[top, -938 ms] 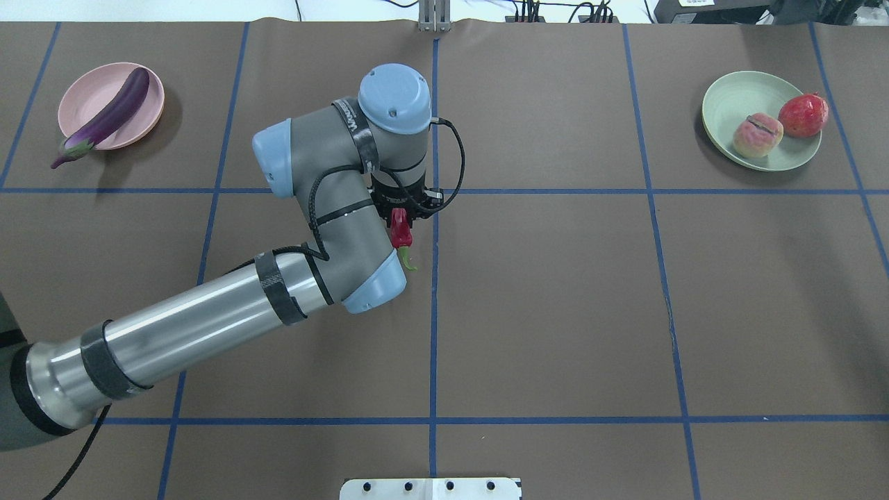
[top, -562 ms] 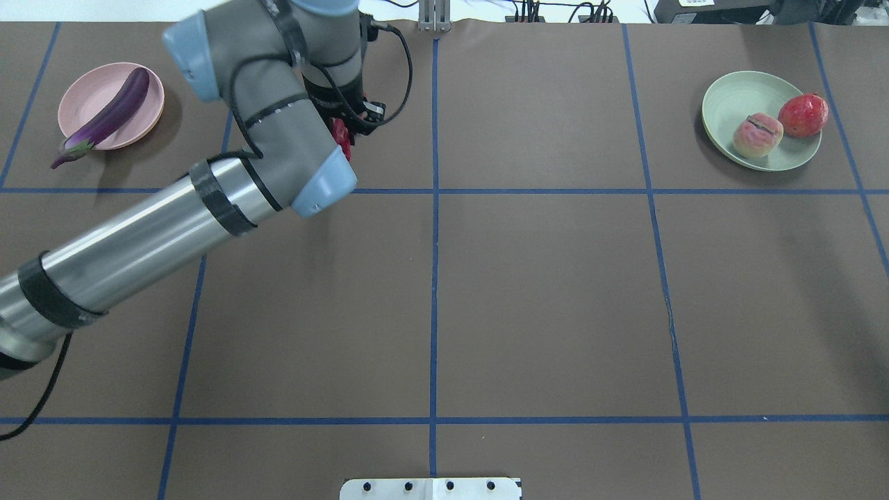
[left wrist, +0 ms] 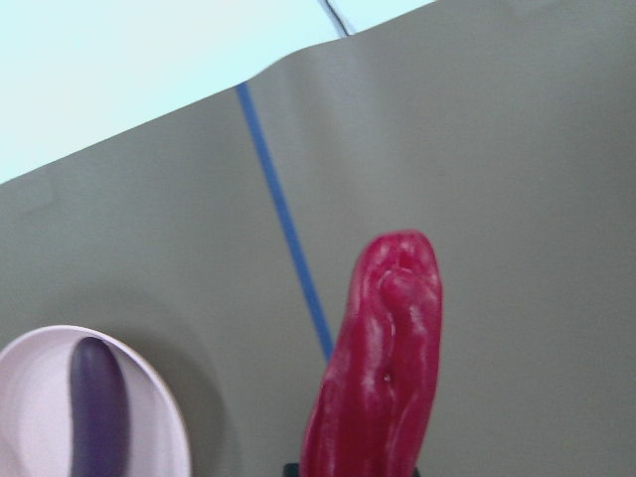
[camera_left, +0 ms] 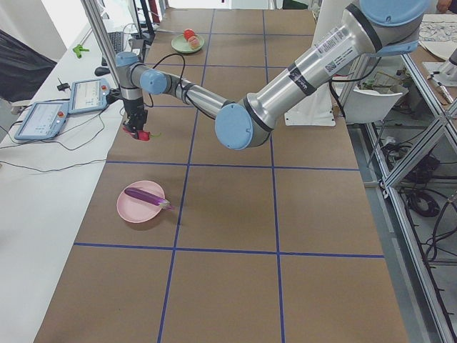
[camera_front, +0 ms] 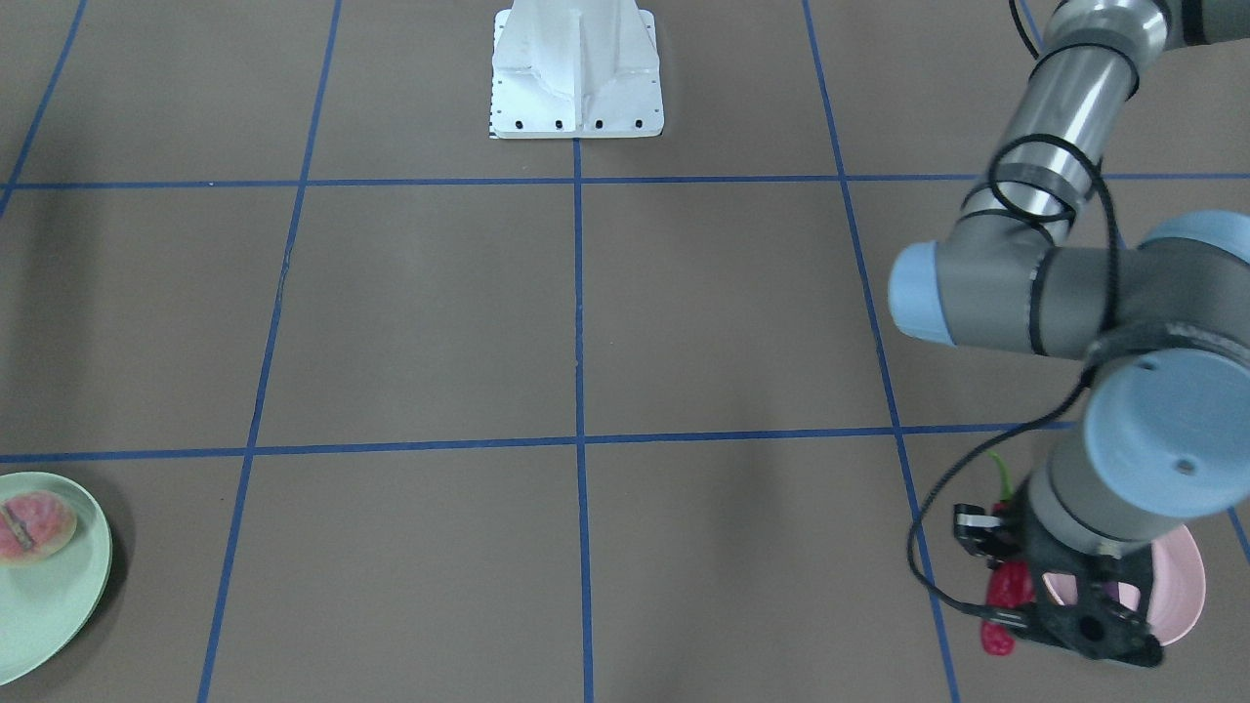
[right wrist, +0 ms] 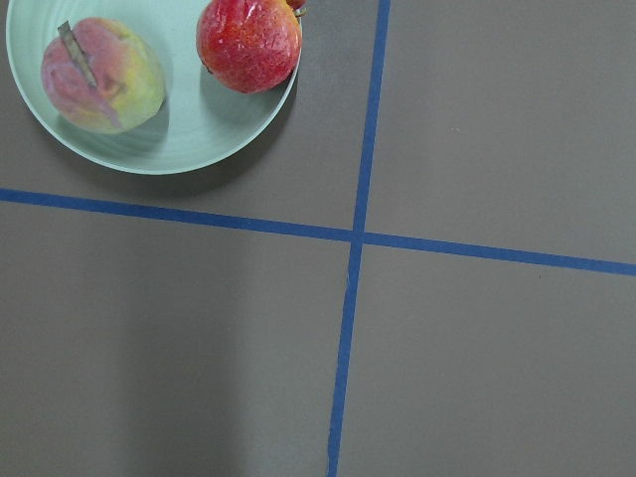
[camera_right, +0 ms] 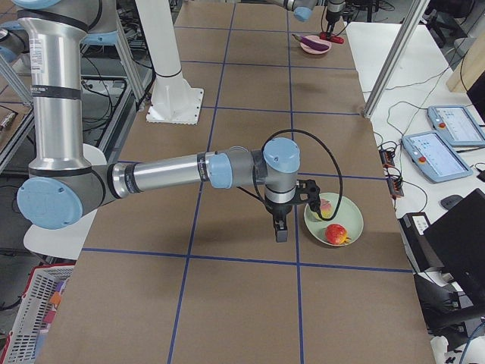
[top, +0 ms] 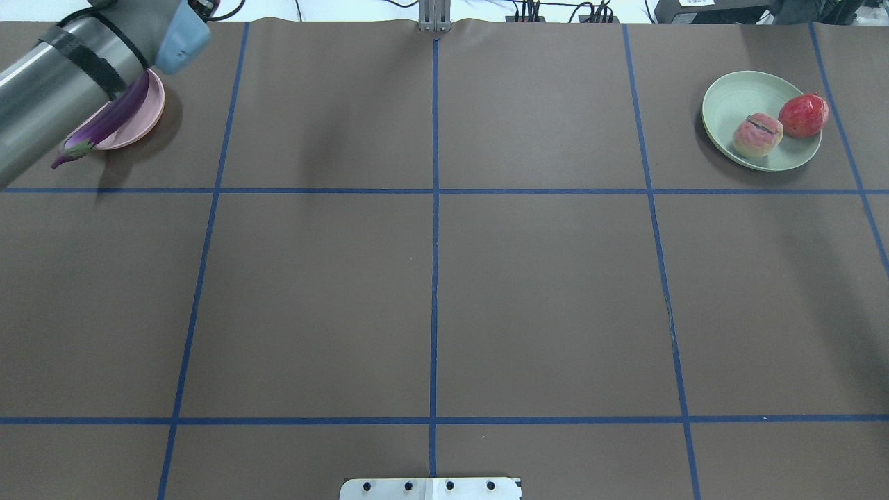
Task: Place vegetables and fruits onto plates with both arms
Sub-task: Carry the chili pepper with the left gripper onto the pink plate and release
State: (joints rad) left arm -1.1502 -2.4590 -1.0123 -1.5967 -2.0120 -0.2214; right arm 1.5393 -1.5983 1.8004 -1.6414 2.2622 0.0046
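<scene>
Left arm: it reaches far out to the corner with the pink plate, most likely because the vegetables go there.
Right arm: it hangs well above the table, just beside the green plate. Its job looks done, since both fruits are on that plate.
Pink plate: it has room beside the eggplant for one more thing.
Green plate: it sits at the far corner on the robot's right.
Eggplant: it lies across the pink plate. It is too long, so its green cap pokes out past the rim.
Peach-like fruit: it sits inside the green plate.
Red bumpy fruit: it sits right on the rim, a little apart from the peach-like fruit, and could roll off.
Left gripper: its jaws are clamped on the red chili.
Right gripper: its jaws are wide apart.
Red chili: it hangs up in the air, near the pink plate. It does not look to be over it yet.
Table: it is brown and flat, with blue tape lines making big squares.
Room: a white base block stands at the robot's edge, and tablets lie on a side bench.
</scene>
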